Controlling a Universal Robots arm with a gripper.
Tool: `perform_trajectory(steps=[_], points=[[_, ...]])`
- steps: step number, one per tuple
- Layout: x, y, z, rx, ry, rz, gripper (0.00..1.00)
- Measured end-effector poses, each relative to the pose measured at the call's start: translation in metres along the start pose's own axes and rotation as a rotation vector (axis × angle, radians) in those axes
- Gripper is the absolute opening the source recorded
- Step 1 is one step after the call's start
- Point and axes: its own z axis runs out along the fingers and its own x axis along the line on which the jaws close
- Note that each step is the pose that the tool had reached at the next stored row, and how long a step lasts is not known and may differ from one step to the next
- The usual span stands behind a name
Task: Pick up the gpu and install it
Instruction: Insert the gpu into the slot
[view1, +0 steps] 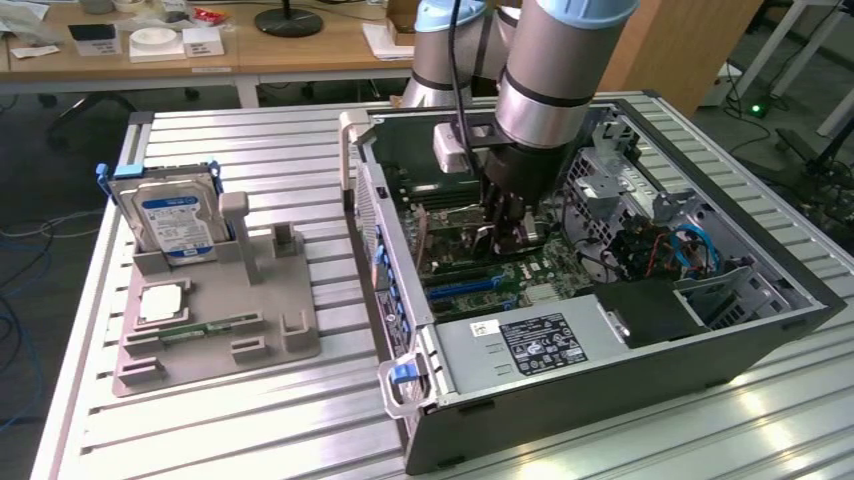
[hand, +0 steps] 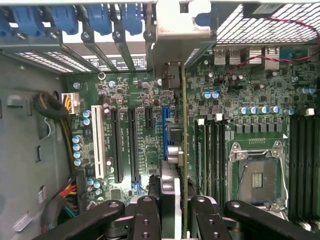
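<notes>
My gripper (view1: 507, 238) reaches down into the open computer case (view1: 747, 330), over the motherboard (view1: 514, 280). It is shut on the gpu (hand: 183, 150), which the wrist view catches edge-on as a thin green-edged card running away from the fingers (hand: 146, 215). The card's silvery bracket (hand: 182, 35) stands against the case's rear slot openings. The gpu lies along the blue expansion slot (hand: 164, 120), between the black slots (hand: 125, 145) and the processor socket (hand: 257, 175). Whether its edge sits in the slot I cannot tell. In the exterior view the gripper hides most of the card.
At the exterior view's left, a grey holder (view1: 267, 345) carries an upright silver hard drive (view1: 174, 220) and a flat green memory stick (view1: 207, 328). The power supply (view1: 534, 345) fills the case's near end. Cables (view1: 667, 250) and the drive cage crowd the right side. Blue slot latches (hand: 65, 17) line the rear wall.
</notes>
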Motion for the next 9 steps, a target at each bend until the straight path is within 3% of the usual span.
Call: perform_trajectory(steps=[5,9], points=[[0.0006,0.0018,0.0085,-0.0005,-0.0001,0.0,0.28],[0.0006,0.0019,0.0084,-0.0006,0.0002,0.0,0.28]])
